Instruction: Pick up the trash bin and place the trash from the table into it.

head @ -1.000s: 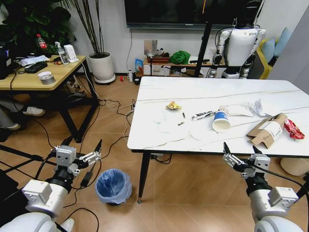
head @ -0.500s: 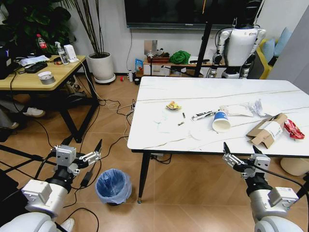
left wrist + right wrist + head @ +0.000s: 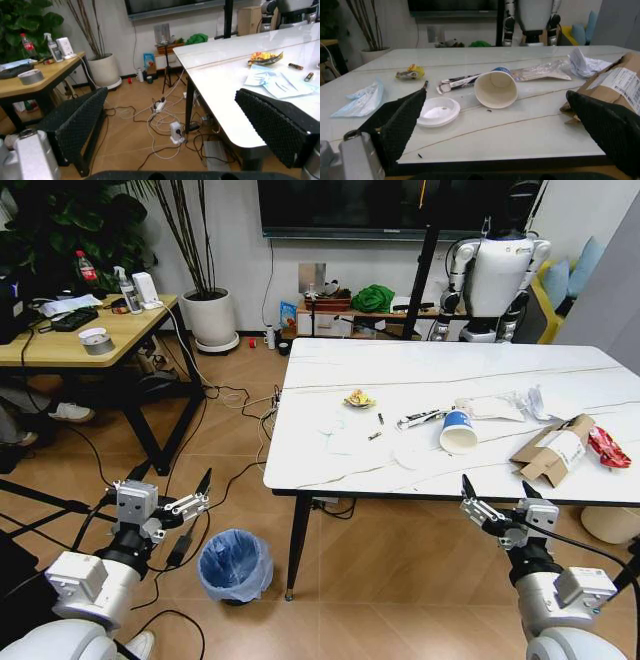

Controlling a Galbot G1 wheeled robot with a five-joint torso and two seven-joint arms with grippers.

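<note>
Task status: not started, judging by the layout. The trash bin (image 3: 235,565) stands on the floor beside the near-left leg of the desk (image 3: 330,465), ungripped. All litter remains on the desk top: paper cup (image 3: 458,431) on its side, cardboard box (image 3: 553,450), red wrapper (image 3: 608,447) at the far-right end, yellow scrap (image 3: 358,398), tissues (image 3: 278,80), white lid (image 3: 438,111).

Left pincer (image 3: 168,492): wide open, empty, held above the floor just left of the bin. Right pincer (image 3: 496,508): wide open, empty, just outside the desk's near edge.

Clearance: open floor surrounds the bin, apart from cables (image 3: 238,420) trailing behind it. The desk leg stands close on the bin's right.
</note>
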